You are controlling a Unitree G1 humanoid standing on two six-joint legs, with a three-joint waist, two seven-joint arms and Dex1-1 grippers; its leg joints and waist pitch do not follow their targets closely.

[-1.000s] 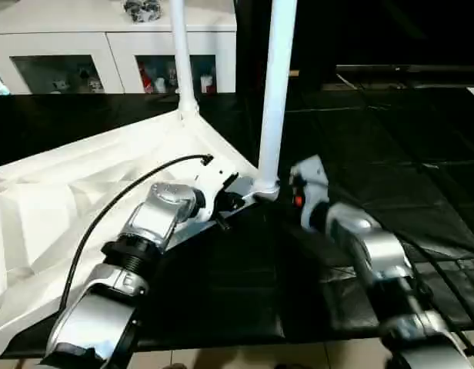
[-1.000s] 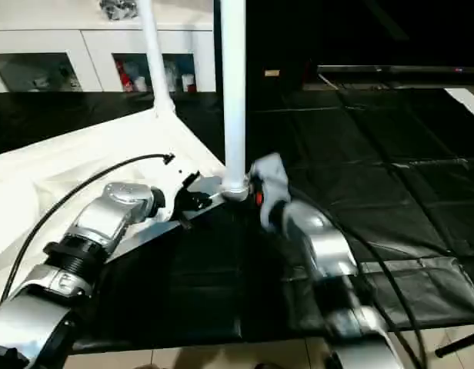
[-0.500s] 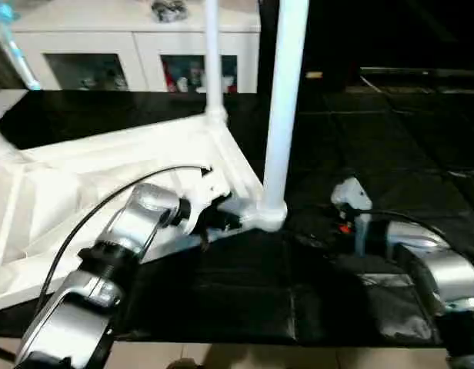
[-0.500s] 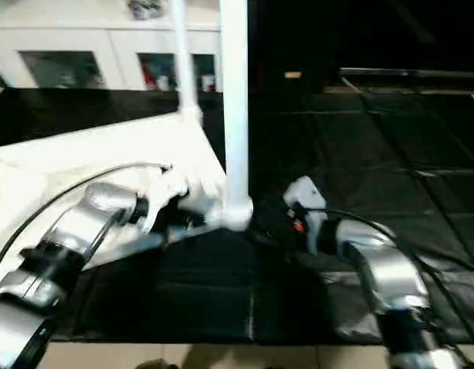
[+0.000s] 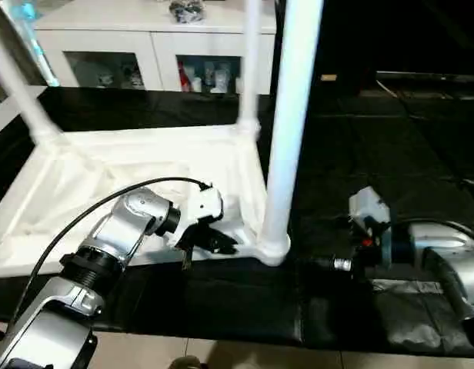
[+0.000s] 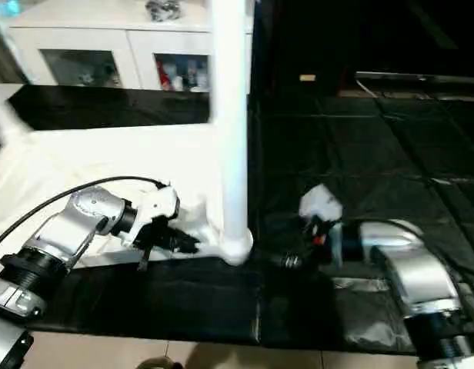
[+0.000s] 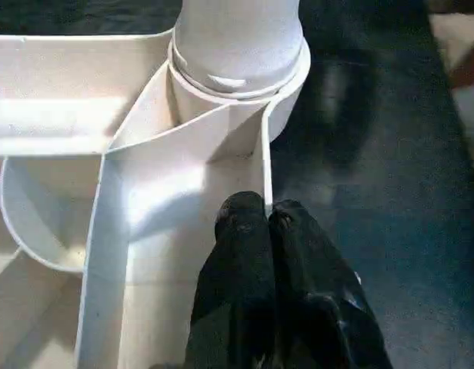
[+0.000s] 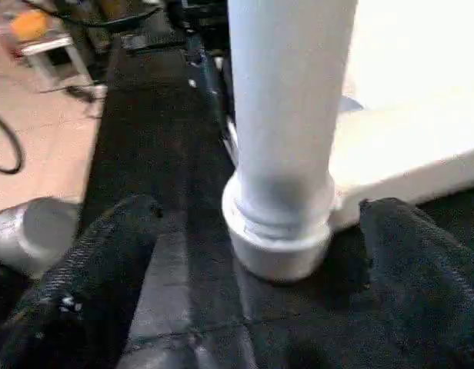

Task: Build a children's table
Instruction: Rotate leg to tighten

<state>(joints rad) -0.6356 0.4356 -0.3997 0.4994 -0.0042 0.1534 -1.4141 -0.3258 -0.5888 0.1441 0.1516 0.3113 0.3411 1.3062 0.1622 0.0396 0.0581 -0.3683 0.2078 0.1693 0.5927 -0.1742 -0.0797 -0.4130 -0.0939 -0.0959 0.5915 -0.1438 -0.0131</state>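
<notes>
silver forearms (image 5: 114, 238), black cable (image 5: 91, 211), black-fingered left pincer (image 7: 256, 219)

A black padded mat (image 5: 360, 138) covers the worktable; behind stands a white cabinet with glass doors (image 5: 156, 42).

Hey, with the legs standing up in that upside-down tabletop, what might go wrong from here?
The nearest leg stands tall in its corner socket; the right gripper, open around its base, might knock it askew if it swings. The left gripper is shut against the tabletop rim, so a push there could slide the tabletop on the black mat.
</notes>
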